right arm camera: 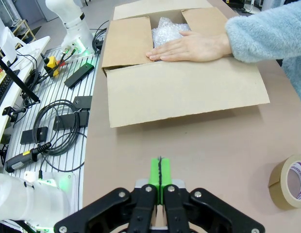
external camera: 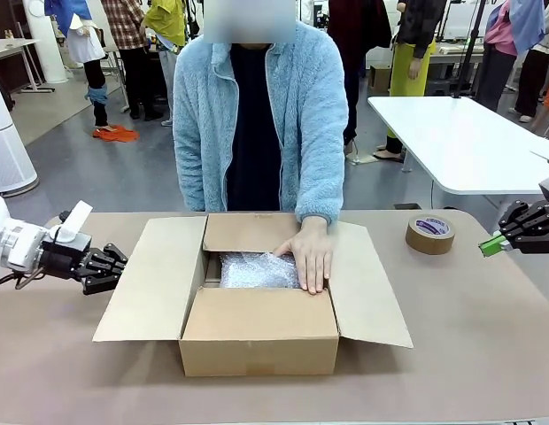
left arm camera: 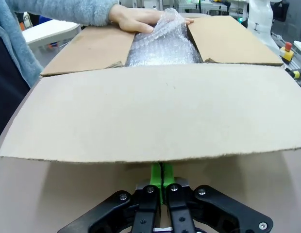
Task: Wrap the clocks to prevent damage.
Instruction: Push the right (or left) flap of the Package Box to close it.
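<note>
– Cardboard box (external camera: 257,350) is the biggest thing on the table (external camera: 487,354). It stands in the middle with only the left and right flaps open. Is it heavy?
– I judge it light and rather stiff, but the flaps bend easily. Better to push a wall than to pinch a flap hard.
– And inside?
– Bubble wrap (external camera: 255,270), a crumpled clear bundle reaching up to the top of the box. The clocks I cannot see; they may be inside the wrap, but I cannot tell. The wrap looks soft, light and a little slippery, so a loose fold is the best place to take hold. If clocks are in it, the bundle is fragile and should not be squeezed.
– The person's hand (external camera: 312,255)?
– It lies flat, palm down, at the right side of the opening, touching the wrap.
– Smaller things?
– A tape roll (external camera: 430,234) lies flat on the table, well apart from the box and near the right gripper (right arm camera: 160,171). It looks rigid and easy to take by its rim.
– The jaws?
– Both pairs are pressed together on nothing. The left gripper (left arm camera: 161,175) hovers just beside the left flap.
</note>
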`<state>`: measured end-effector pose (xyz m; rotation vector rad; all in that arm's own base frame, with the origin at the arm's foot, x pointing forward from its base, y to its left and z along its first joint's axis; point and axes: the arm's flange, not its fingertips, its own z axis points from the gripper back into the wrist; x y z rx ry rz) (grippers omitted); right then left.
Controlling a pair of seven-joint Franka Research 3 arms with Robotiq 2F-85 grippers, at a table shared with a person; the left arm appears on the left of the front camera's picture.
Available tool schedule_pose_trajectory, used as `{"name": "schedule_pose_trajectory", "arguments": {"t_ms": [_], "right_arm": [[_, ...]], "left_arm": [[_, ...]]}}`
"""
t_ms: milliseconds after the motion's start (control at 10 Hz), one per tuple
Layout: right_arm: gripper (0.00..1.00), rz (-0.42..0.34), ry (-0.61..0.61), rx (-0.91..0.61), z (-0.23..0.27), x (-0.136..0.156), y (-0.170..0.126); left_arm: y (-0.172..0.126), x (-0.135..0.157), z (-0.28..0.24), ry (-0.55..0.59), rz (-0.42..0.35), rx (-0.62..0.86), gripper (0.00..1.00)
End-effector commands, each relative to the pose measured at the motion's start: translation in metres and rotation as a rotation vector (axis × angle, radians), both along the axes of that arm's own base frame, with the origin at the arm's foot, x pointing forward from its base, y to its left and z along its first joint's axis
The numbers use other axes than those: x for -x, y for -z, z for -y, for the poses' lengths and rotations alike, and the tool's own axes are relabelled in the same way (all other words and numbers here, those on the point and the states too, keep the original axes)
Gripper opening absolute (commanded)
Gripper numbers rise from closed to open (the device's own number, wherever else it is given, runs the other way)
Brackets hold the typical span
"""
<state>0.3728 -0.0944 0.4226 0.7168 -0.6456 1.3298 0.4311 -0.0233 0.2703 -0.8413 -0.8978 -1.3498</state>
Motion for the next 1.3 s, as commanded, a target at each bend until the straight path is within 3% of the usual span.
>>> {"name": "schedule_pose_trajectory", "arguments": {"t_ms": [0, 400, 800, 1200], "right_arm": [[0.01, 0.009, -0.004, -0.018, -0.001, 0.0, 0.002], [0.01, 0.009, -0.004, -0.018, -0.001, 0.0, 0.002], [0.01, 0.009, -0.004, -0.018, -0.001, 0.0, 0.002], [0.01, 0.009, -0.004, -0.018, -0.001, 0.0, 0.002]], "left_arm": [[0.004, 0.004, 0.004, -0.011, 0.024, 0.097, 0.0], [0.004, 0.008, 0.003, -0.011, -0.033, 0.306, 0.0], [-0.002, 0.007, 0.037, 0.03, -0.018, 0.339, 0.0], [-0.036, -0.003, 0.085, 0.1, 0.05, 0.361, 0.0]]}}
